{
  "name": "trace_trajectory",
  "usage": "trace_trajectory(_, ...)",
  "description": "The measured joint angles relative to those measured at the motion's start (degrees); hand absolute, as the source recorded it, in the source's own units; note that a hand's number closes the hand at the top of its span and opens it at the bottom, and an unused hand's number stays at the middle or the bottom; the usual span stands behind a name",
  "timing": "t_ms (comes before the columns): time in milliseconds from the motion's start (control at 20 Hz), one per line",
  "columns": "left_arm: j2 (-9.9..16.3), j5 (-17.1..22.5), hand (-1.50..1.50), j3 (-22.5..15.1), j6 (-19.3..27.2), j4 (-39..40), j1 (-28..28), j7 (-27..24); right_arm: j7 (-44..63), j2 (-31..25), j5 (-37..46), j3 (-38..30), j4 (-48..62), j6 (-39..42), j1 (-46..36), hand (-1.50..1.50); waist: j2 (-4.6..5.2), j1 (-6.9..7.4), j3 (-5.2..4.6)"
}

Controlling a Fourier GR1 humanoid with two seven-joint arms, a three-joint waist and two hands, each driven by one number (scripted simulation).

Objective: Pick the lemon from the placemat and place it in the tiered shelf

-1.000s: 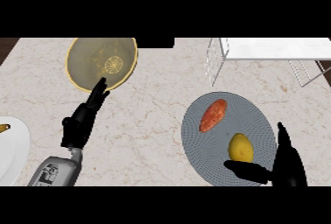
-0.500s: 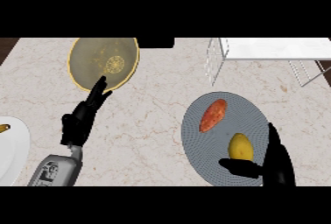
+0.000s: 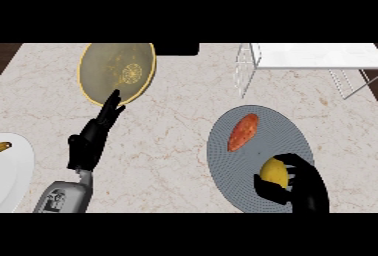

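Black right hand (image 3: 301, 186) is curling round the yellow oval lemon (image 3: 273, 171) on the grey round placemat (image 3: 258, 120) — fingers wrapping it. Lifting straight up is looking wise, sparing the reddish sweet potato (image 3: 243, 132) — then heading toward the white wire tiered shelf (image 3: 310, 55)

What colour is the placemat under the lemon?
Grey-blue, with a fine ribbed weave; the placemat shows plainly in the head view, beneath the lemon.
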Motion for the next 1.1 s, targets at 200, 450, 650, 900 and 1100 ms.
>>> trace_trajectory(200, -0.84, -1.00, 0.00, -0.11, 0.12, 0.78, -0.55, -0.63, -0.99, -1.20, 1.49, 2.92, 0.22, 4.25, -3.00, 1.50, 0.12, 0.39, 0.04)
trace_trajectory(450, -1.44, -1.11, 0.00, -0.94, -0.41, 0.78, -1.79, 0.23, -4.21, -1.52, 2.83, 11.74, 5.10, 14.03, -13.15, 1.50, 0.42, 2.23, 0.04)
trace_trajectory(650, -1.02, -0.91, 0.00, 0.07, -1.00, 1.64, -1.96, -0.38, -5.67, 0.69, 1.26, 13.63, 11.26, 17.00, -22.83, 1.50, 0.35, 1.56, 0.12)
trace_trajectory(900, -1.88, -2.01, 0.00, -0.43, -0.14, 0.80, -0.76, -0.12, -5.41, 1.71, -2.38, 15.38, 9.48, 11.32, -28.24, 1.50, 0.20, 0.92, 0.15)
trace_trajectory(1100, -1.86, -1.89, 0.00, 0.26, -0.15, 0.58, -1.17, 0.36, -4.85, 1.97, -2.57, 15.99, 3.98, 6.29, -29.37, 1.50, 0.10, 0.41, 0.16)
